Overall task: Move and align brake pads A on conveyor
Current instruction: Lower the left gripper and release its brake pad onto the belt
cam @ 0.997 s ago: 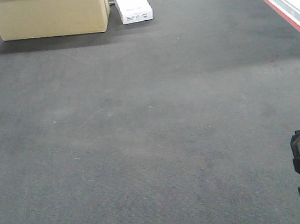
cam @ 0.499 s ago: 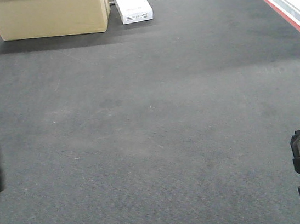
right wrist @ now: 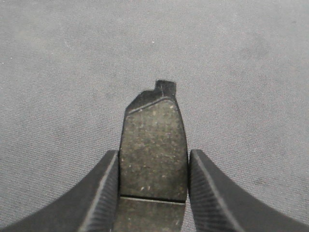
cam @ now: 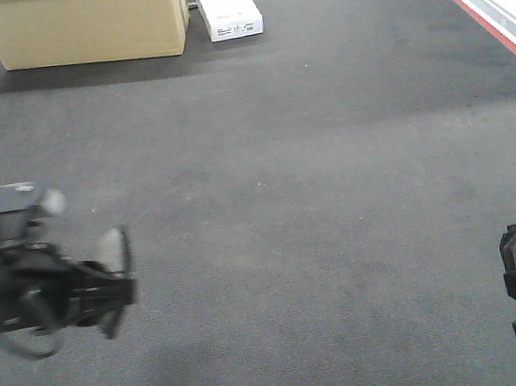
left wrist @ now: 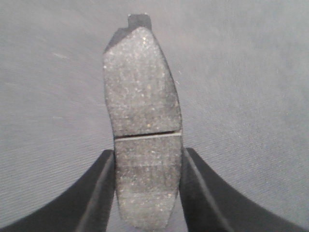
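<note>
Two brake pads (left wrist: 144, 111): left end effector (left wrist: 147, 155) grips one, right end effector (right wrist: 153, 157) grips another (right wrist: 153, 130).

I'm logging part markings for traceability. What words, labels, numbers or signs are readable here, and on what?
Nothing legible.
Long white box: dark print on its near end, too small to read.
Brown cardboard box: no print shows.
Dark-grey brake pads, left wrist view and right wrist view: no markings show.

The front view looks down along the conveyor (cam: 328, 146); both wrist views face it close up.
</note>
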